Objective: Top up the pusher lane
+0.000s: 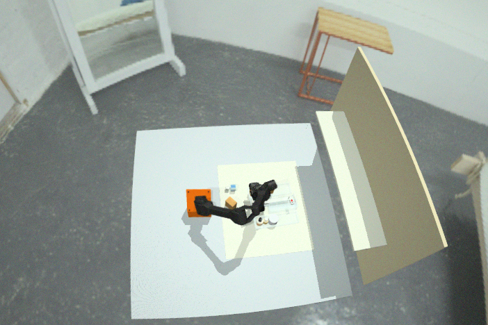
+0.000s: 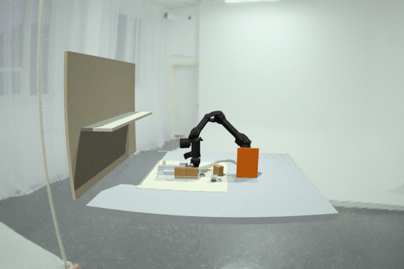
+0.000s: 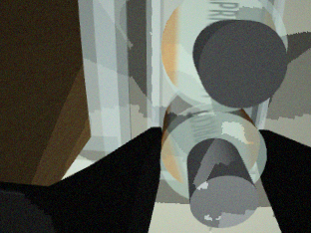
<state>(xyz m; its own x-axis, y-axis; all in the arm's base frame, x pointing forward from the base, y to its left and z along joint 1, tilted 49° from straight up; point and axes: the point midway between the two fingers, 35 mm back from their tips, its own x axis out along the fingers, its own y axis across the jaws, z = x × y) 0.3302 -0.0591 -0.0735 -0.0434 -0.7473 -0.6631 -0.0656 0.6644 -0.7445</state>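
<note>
My gripper [image 2: 194, 166] [image 3: 208, 138] is shut on a clear round jar with an orange label band and a grey knob lid [image 3: 222, 201], upright between the black fingers. In the wrist view a larger-looking matching jar [image 3: 241, 65] with a dark grey lid stands just beyond it in the clear-walled lane [image 3: 107, 75]. The two jars overlap in the view; they look very close, and I cannot tell if they touch. The held jar's base, the front stop and the pusher plate are hidden. In the top view the arm covers the lane front.
The clear rack [image 1: 282, 207] has brown boxes [image 2: 186, 172] in the lane beside the jars. Other round jars [image 1: 272, 219] stand in its far-side lane. A loose orange-brown box [image 1: 230, 202] [image 2: 218, 170] and a blue-ended item [image 1: 233, 187] [image 2: 213, 177] lie between rack and arm base.
</note>
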